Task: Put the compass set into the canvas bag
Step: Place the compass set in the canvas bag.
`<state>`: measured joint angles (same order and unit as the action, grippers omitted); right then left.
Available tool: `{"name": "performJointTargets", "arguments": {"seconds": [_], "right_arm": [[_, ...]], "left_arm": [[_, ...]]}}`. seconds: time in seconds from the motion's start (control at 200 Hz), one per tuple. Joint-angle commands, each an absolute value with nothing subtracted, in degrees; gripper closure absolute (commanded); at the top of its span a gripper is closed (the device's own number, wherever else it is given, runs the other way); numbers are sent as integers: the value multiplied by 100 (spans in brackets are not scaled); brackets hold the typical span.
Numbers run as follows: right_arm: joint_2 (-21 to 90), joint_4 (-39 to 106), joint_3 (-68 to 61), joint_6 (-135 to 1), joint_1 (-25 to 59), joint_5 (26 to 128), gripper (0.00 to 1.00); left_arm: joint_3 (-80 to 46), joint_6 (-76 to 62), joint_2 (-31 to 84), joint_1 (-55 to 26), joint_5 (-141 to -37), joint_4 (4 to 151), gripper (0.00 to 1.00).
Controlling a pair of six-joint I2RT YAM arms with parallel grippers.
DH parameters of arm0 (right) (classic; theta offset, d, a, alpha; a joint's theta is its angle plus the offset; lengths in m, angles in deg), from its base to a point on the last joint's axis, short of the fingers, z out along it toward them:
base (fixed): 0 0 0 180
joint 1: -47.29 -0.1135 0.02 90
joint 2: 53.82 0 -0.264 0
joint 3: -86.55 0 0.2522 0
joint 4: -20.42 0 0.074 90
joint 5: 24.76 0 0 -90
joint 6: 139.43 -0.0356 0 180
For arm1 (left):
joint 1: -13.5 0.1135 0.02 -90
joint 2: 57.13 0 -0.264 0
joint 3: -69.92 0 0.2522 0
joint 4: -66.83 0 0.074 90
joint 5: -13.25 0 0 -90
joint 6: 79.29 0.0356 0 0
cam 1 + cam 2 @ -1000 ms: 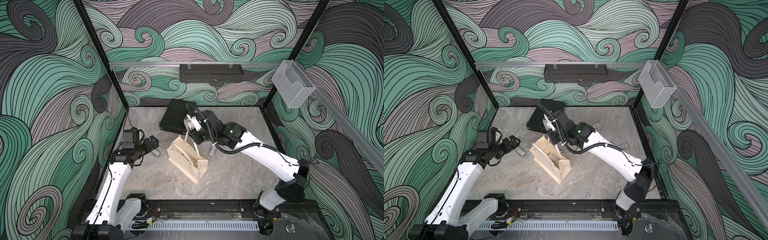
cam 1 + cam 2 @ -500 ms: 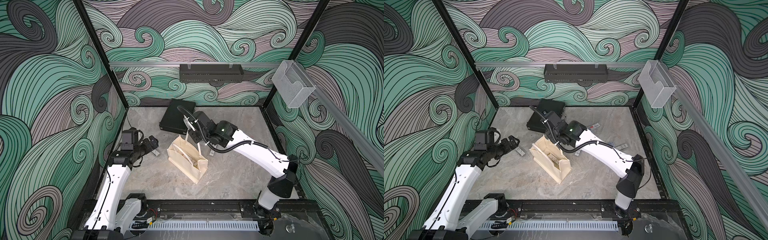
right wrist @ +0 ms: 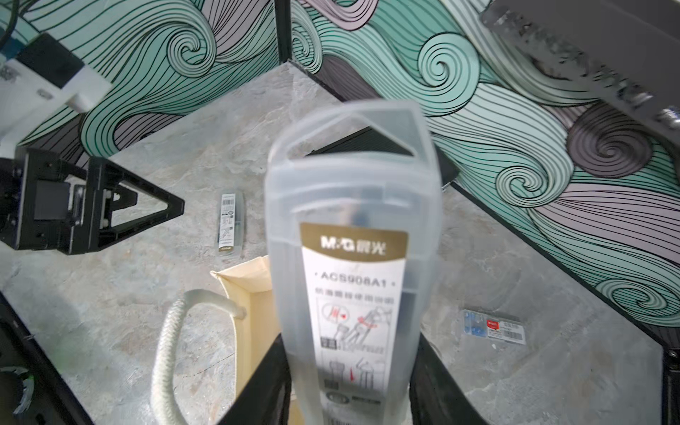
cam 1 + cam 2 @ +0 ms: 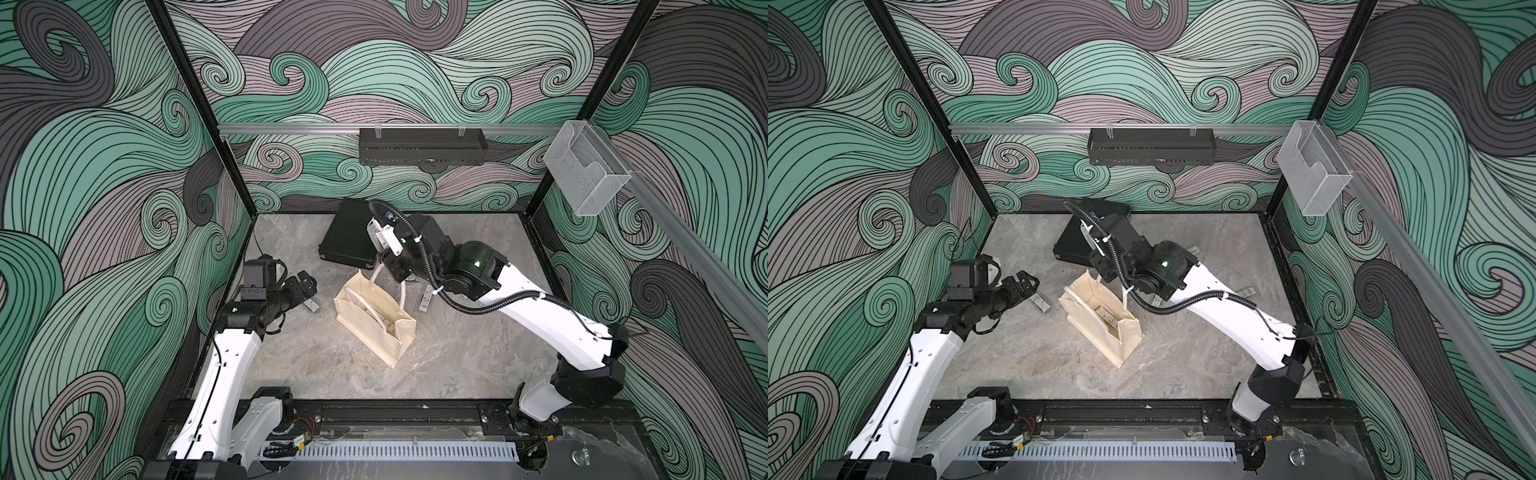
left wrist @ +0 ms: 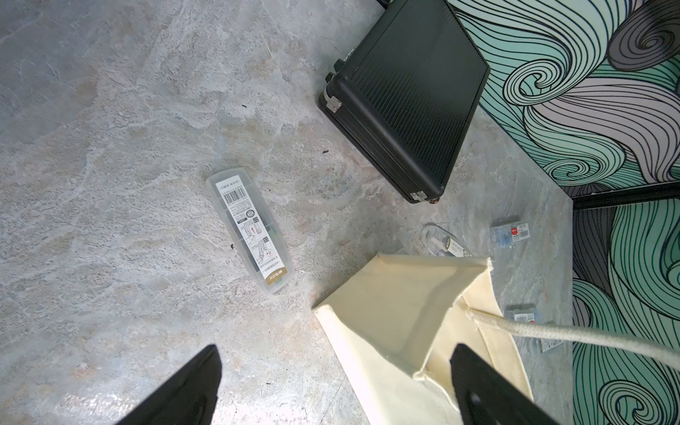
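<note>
The cream canvas bag point(image 4: 374, 320) point(image 4: 1100, 324) stands open mid-table, and a labelled package shows inside its mouth. My right gripper point(image 3: 351, 353) is shut on a compass set point(image 3: 353, 239), a frosted plastic case with a gold-and-white label. It hangs above the bag's far end point(image 3: 254, 294), beside a rope handle point(image 3: 173, 331). In both top views the right arm partly hides the held case. A second compass set point(image 5: 250, 230) point(image 4: 311, 306) lies flat on the table. My left gripper point(image 5: 335, 353) point(image 4: 305, 286) hovers open above the table just left of that set.
A black hard briefcase point(image 4: 345, 241) point(image 5: 404, 95) lies behind the bag by the back wall. Small labelled packages point(image 5: 509, 232) point(image 3: 493, 327) point(image 4: 424, 300) are scattered on the table to the right of the bag. Patterned walls enclose the table.
The right arm swung left and came back to about where it was, still gripping the compass set over the bag's far end. The left arm has hardly moved.
</note>
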<state>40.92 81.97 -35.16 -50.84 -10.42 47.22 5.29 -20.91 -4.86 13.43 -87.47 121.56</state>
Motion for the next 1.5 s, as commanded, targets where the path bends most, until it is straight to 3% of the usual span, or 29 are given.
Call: {"name": "performJointTargets", "arguments": {"seconds": [0.0,0.951,1.336,1.496], "right_arm": [[4600,8583,-3686,-5237,-1061,5182,57],[5775,9695,-3099,-5817,-942,6166,55],[6303,9845,-3277,-6093,-792,6104,54],[6226,9885,-3312,-6146,-799,5981,47]], "left_arm": [[299,-2111,-510,1314,-8756,12208,2],[650,-2094,-590,1305,-8753,12062,2],[400,-2150,-455,1308,-7845,12880,2],[327,-2205,-273,1305,-7747,13014,2]]}}
